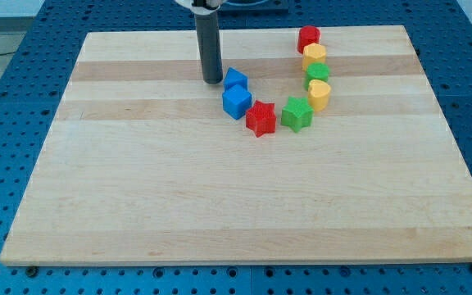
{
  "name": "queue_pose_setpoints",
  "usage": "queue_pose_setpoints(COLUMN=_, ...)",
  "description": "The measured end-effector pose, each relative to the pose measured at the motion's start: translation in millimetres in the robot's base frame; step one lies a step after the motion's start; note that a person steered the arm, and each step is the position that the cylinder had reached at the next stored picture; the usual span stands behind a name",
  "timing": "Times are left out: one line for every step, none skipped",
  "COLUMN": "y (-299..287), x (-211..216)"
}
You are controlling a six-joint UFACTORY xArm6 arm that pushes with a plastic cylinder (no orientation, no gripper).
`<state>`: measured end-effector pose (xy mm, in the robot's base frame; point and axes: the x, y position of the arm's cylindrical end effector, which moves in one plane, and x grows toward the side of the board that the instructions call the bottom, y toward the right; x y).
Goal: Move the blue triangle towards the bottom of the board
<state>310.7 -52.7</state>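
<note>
— Where's the rod?
— Upright; my tip (pixel 212 80) sits just left of the blue triangle (pixel 234 79), near the view's top centre. No jaws here, nothing held.
— And below?
— The blue cube (pixel 237 102) touches the triangle's lower edge.

My tip (pixel 212 81) rests on the board (pixel 138 205), in its upper half. The blue triangle (pixel 235 79) sits just beside the tip to the view's right. The blue cube (pixel 237 102) lies below-right of the tip, touching the triangle. Further right and lower: red star (pixel 260 119), then green star (pixel 297 114). Well to the tip's right, a column runs upward: yellow block (pixel 319 95), green block (pixel 317 73), yellow block (pixel 315 56), red block (pixel 308 38).
</note>
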Motion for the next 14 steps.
queue_pose_setpoints(y=36, x=-15)
queue_pose_setpoints(y=63, x=-1)
queue_pose_setpoints(y=42, x=35)
queue_pose_setpoints(y=-12, x=40)
queue_pose_setpoints(y=-60, x=28)
queue_pose_setpoints(y=-106, x=26)
queue_pose_setpoints(y=-133, x=35)
queue_pose_setpoints(y=-115, x=53)
queue_pose_setpoints(y=-81, x=53)
queue_pose_setpoints(y=-72, x=60)
queue_pose_setpoints(y=-71, x=78)
queue_pose_setpoints(y=-75, x=104)
queue_pose_setpoints(y=-97, x=122)
queue_pose_setpoints(y=-97, x=154)
